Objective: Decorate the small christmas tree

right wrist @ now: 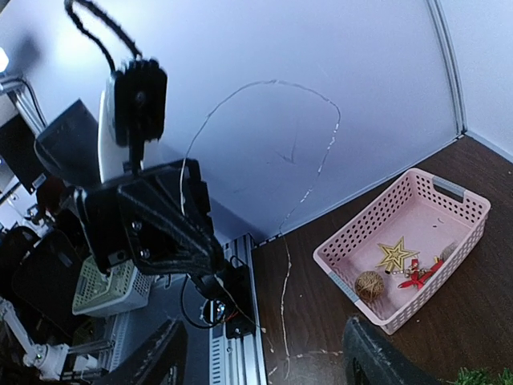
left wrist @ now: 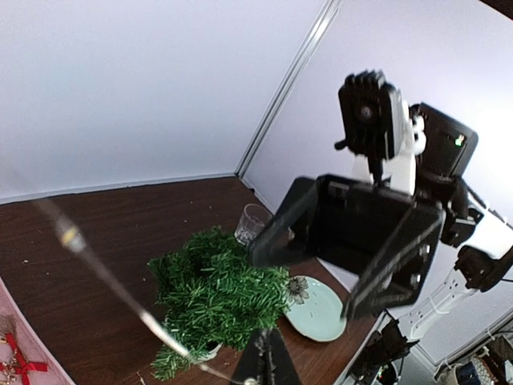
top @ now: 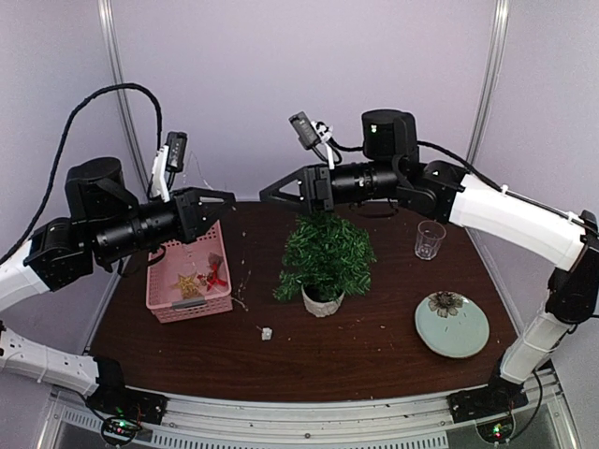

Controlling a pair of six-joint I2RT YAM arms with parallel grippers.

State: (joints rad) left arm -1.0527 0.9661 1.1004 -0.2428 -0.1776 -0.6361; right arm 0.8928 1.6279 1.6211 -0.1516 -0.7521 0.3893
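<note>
The small christmas tree (top: 325, 254) stands in its white pot mid-table and also fills the lower left wrist view (left wrist: 216, 297). My left gripper (top: 225, 201) hovers over the pink basket, shut on a thin wire light string (left wrist: 104, 277). That string (right wrist: 321, 152) loops up before the back wall and trails down onto the table. My right gripper (top: 271, 194) hangs open just above and left of the treetop, with nothing between its fingers (right wrist: 156, 361). The two grippers face each other closely.
A pink basket (top: 161, 301) at the left holds a gold star (right wrist: 394, 255), a twine ball (right wrist: 369, 284) and a red bow (right wrist: 421, 275). At the right are a clear glass (top: 430, 239) and a pale green plate (top: 468, 339) carrying a flower ornament (top: 445, 303). A small white bit (top: 267, 333) lies near the front.
</note>
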